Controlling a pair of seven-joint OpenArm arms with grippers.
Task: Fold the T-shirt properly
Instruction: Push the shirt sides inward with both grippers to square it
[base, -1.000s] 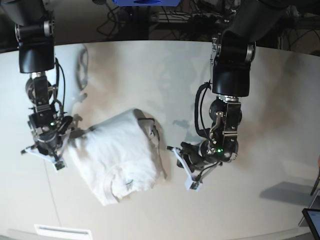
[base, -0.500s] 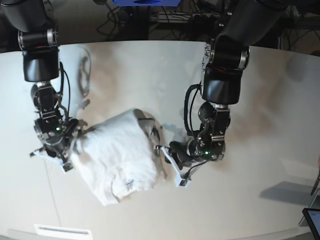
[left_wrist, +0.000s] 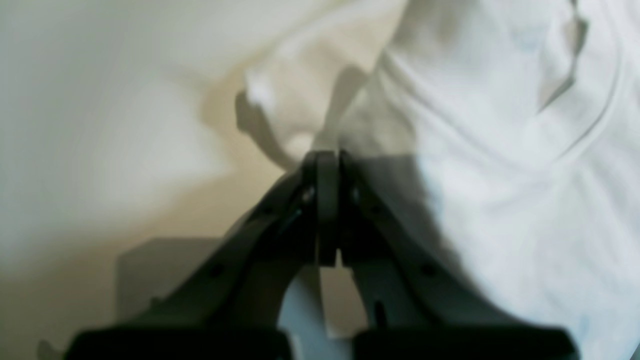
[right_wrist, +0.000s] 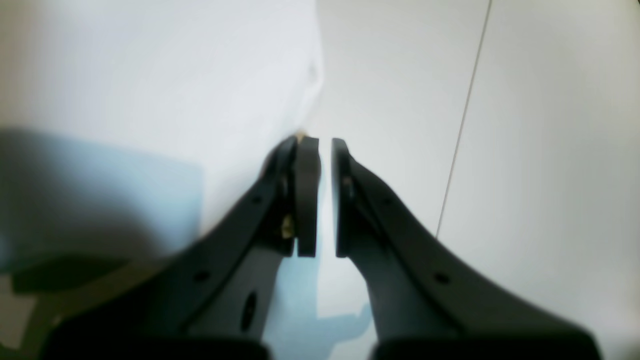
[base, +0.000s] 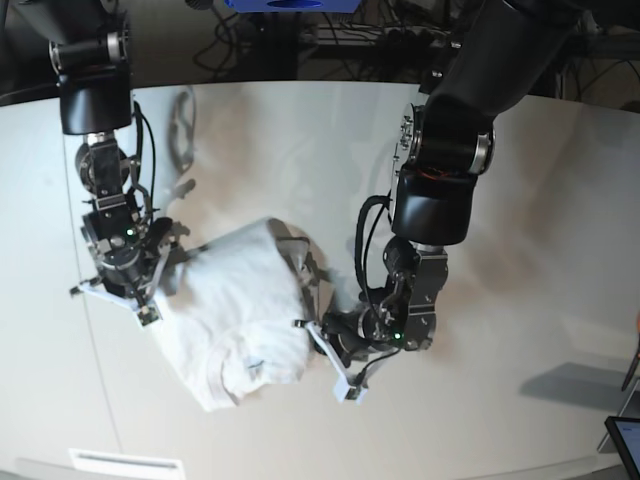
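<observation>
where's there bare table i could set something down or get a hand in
Bare tabletop stretches right of the left arm, up to the shadow near the picture's right edge. More lies beyond the T-shirt, between the two arms, and on the near side below it. It's crowded at the shirt's two sides, where both grippers sit close.

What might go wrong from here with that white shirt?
The left end effector is shut right at the edge of the T-shirt, so it may nudge the cloth rather than pick it up. The right end effector has only a narrow gap between its jaws, so it could miss the cloth edge beside it.
</observation>
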